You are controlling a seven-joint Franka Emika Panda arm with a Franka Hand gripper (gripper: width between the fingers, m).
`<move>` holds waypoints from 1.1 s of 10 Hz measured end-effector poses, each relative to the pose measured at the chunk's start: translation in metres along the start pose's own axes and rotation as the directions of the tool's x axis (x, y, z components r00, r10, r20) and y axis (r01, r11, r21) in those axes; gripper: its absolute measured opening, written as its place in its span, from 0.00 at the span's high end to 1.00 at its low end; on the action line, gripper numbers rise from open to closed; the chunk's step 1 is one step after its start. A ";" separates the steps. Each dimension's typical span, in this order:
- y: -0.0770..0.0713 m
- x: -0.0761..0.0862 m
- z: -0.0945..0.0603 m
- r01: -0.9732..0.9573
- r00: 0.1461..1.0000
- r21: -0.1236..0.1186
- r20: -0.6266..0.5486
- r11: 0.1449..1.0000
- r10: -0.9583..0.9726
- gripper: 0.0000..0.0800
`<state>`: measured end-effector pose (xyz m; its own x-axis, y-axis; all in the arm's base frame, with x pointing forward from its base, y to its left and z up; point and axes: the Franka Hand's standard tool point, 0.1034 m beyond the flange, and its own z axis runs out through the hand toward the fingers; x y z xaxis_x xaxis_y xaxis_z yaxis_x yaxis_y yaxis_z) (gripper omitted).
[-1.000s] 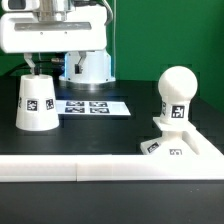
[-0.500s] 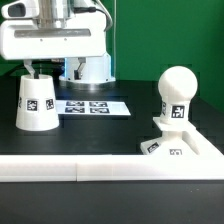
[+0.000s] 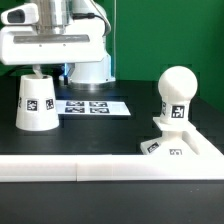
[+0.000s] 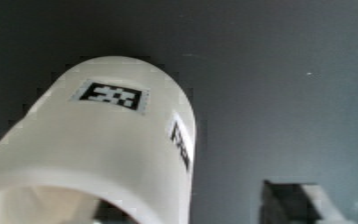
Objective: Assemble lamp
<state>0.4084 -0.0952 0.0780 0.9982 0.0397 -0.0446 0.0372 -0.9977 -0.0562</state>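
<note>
The white cone-shaped shade [image 3: 35, 101] stands at the exterior view's left, with a square tag on its side. My gripper [image 3: 36, 70] hangs right over its top rim, and the jaws are open. In the wrist view the shade [image 4: 105, 140] fills the near field, and my gripper [image 4: 211, 210] straddles its wall. One dark finger [image 4: 311, 205] is outside the wall with a gap to it; the other looks to be inside the rim. The ball-shaped bulb [image 3: 178, 93] sits upright on the low angular base [image 3: 172, 142] at the exterior view's right.
The marker board [image 3: 92, 106] lies flat on the dark table between the shade and the base. The robot's white pedestal [image 3: 92, 68] stands behind it. A white rail [image 3: 70, 168] runs along the table's front edge.
My gripper has come down onto the top of the shade. The shade, bulb and base have not moved.
</note>
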 end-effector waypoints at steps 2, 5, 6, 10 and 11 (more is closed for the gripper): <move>0.000 0.000 0.000 0.000 1.000 0.000 0.000 1.000 0.000 0.75; 0.000 0.001 -0.001 0.000 1.000 0.000 -0.002 1.000 0.000 0.94; 0.000 0.001 -0.001 0.000 1.000 0.000 -0.002 1.000 0.000 0.94; -0.030 0.009 -0.015 -0.096 0.995 0.025 0.012 0.995 0.096 0.94; -0.044 0.019 -0.027 -0.119 0.993 0.042 0.023 0.992 0.118 0.94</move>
<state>0.4266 -0.0516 0.1064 0.9943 -0.0768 -0.0734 -0.0834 -0.9923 -0.0921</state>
